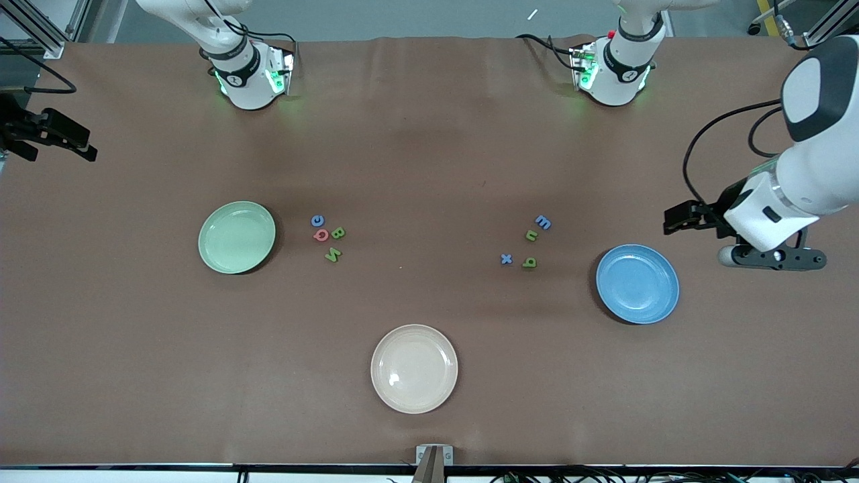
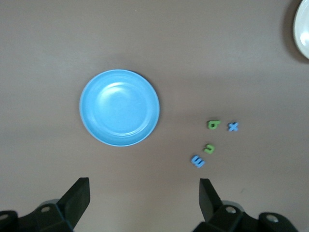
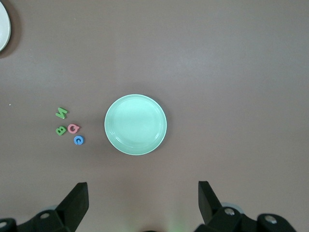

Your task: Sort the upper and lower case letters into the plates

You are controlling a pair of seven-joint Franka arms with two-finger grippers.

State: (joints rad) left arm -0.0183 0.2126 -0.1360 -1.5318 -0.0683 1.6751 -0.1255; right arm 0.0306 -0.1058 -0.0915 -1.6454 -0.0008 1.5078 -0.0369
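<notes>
Brown table (image 1: 429, 147) carries three plates and two clusters of letters. Mint green plate (image 1: 237, 237) lies toward the right arm's end; blue plate (image 1: 637, 283) toward the left arm's end, slightly nearer the front camera. Cream-white plate (image 1: 414, 368) sits nearest the front camera, between them, bare.

Both task plates hold nothing. Bare table surrounds each plate on all sides; nothing lies between a plate and its nearest letters.

Upper-case cluster just beside the mint plate, toward the table's middle: blue C (image 1: 317, 220), pink Q (image 1: 321, 235), green B (image 1: 337, 233), green N (image 1: 332, 253), close together. Lower-case cluster beside the blue plate: blue m (image 1: 543, 222), green u (image 1: 531, 235), blue x (image 1: 507, 259), green q-like letter (image 1: 529, 262).

Left gripper (image 2: 145, 193) is up over bare table beside the blue plate, fingers spread wide, holding nothing. Right gripper (image 3: 143, 194), fingers spread wide and holding nothing, looks down on the mint plate; front view shows it only at the frame edge.
</notes>
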